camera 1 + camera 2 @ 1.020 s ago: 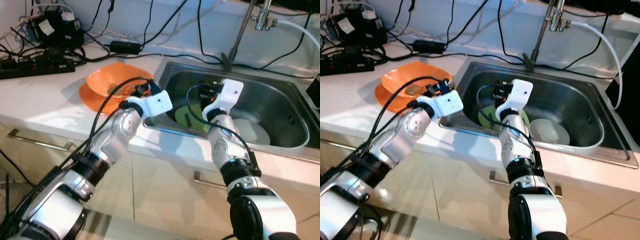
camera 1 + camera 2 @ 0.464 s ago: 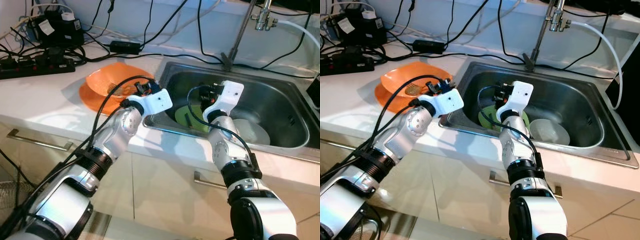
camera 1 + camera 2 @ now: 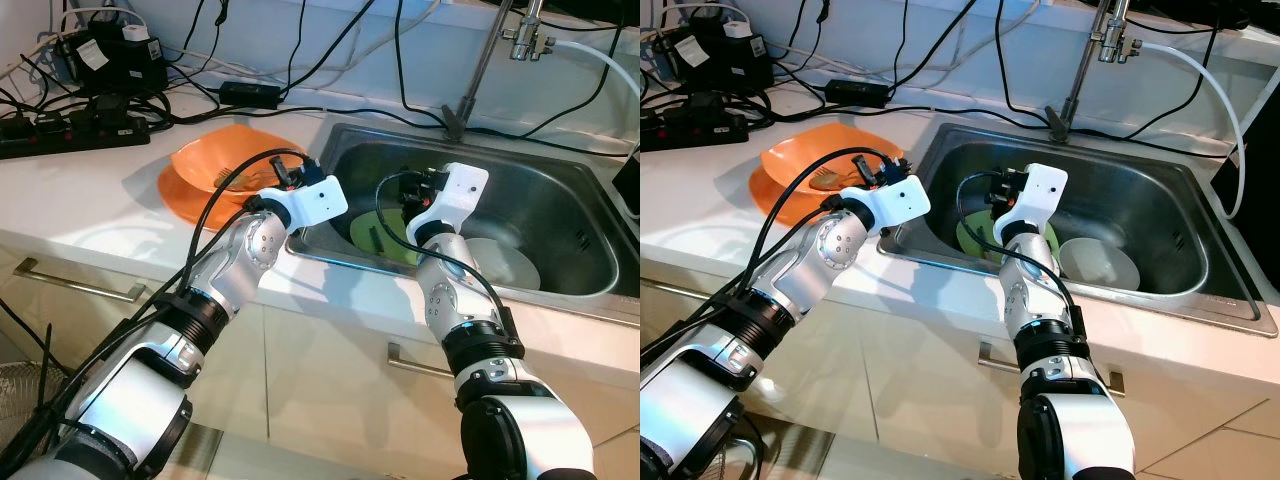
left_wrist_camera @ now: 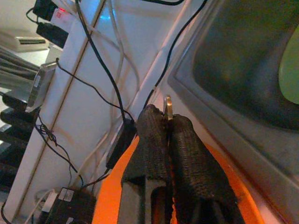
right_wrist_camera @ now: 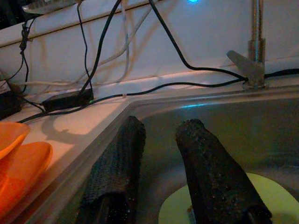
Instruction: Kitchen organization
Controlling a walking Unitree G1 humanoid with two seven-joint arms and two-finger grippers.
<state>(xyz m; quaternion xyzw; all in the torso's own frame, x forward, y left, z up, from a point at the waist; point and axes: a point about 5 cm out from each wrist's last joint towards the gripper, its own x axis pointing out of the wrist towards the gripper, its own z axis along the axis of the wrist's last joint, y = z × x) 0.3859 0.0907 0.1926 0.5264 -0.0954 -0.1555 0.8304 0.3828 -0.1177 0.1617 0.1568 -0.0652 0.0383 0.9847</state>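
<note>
Silver arms, black cables, white wrists

I see an orange plate [image 3: 195,170] on my white counter [image 3: 90,195]. A lime-green plate [image 3: 385,235] and a white bowl [image 3: 505,262] sit in the steel-grey sink [image 3: 560,200].

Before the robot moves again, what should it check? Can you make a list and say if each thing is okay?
1. Left gripper gripping something: ok, shut on a thin metal utensil.
2. Left gripper over the orange plate: ok, orange plate below its fingers.
3. Right gripper free: ok, fingers apart and empty over the sink.
4. Green plate reachable: ok, in the sink below the right gripper.
5. White plate unbroken: cannot tell.
6. Cables away from the arms: no, black cables run along both arms.
</note>
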